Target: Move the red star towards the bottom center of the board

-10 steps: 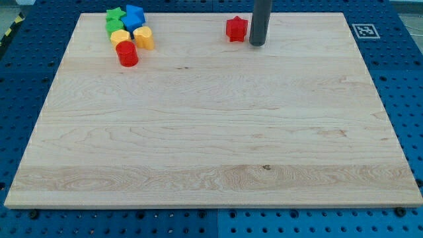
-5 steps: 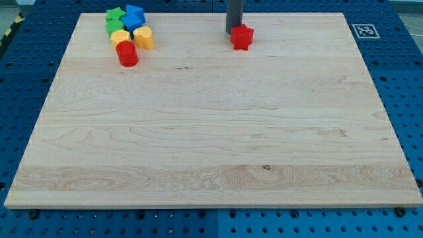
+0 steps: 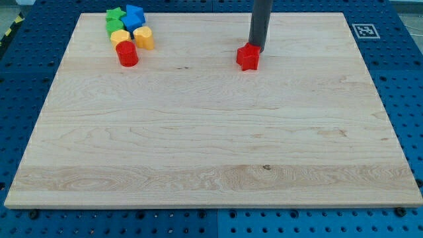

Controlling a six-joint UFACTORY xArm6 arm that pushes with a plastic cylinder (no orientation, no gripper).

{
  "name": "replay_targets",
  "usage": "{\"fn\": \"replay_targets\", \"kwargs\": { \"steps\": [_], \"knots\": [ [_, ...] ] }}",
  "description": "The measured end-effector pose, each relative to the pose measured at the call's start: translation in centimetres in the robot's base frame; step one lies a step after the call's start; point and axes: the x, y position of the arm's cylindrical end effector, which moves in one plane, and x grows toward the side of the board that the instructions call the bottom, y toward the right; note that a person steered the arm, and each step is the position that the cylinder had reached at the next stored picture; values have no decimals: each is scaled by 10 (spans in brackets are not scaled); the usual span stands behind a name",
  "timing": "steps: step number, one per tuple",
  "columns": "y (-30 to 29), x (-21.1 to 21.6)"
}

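The red star (image 3: 248, 57) lies on the wooden board (image 3: 211, 132), near the view's top, a little right of centre. My tip (image 3: 257, 48) is just above and slightly right of the star, touching or almost touching its upper right edge. The dark rod rises from there out of the view's top.
A cluster of blocks sits at the view's top left: a green star (image 3: 115, 14), two blue blocks (image 3: 135, 15), a green block (image 3: 114, 26), two yellow blocks (image 3: 120, 36) (image 3: 144, 38) and a red cylinder (image 3: 127, 53). A marker tag (image 3: 363, 30) is at the top right corner.
The red star has slid down the view and slightly right, away from the top edge. My tip went from right of the star to behind it and followed it down.
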Motion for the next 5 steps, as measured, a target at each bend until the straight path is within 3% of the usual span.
{"fn": "replay_targets", "kwargs": {
  "steps": [3, 5],
  "knots": [
    [-3, 58],
    [-32, 66]
  ]
}}
